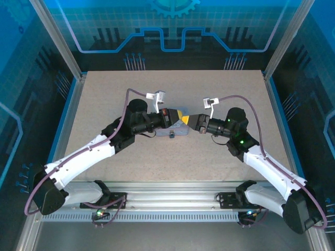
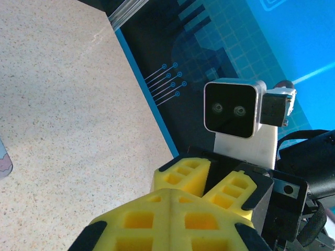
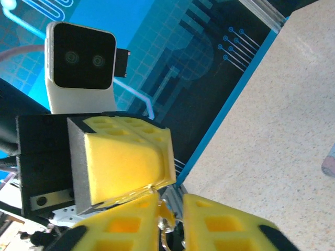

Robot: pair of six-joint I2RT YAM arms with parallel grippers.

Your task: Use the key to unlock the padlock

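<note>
The left tool [image 1: 181, 115] is seen with its yellow pads [image 2: 141, 214] pressed together along one seam; whether anything is caught between them cannot be told. It is met tip to tip, at the centre of the top view, by the right tool [image 1: 189, 121]. The right tool's pads [image 3: 225, 230] are drawn close on a small metal piece [image 3: 165, 222] in the narrow gap between them. Whether that piece belongs to the key or to the padlock cannot be told.

Just below the meeting point a pale blue tin [image 1: 175, 133] is set on the worktop [image 1: 104, 99], partly under the left tool. Open speckled surface is spread from there toward every side. The worktop is bounded by a blue edge strip [image 1: 68, 112] at the left and aluminium posts [image 1: 57, 39] at the upper corners. A blue printed back panel [image 1: 167, 26] is seen along the top and a metal rail [image 1: 167, 201] along the bottom.
</note>
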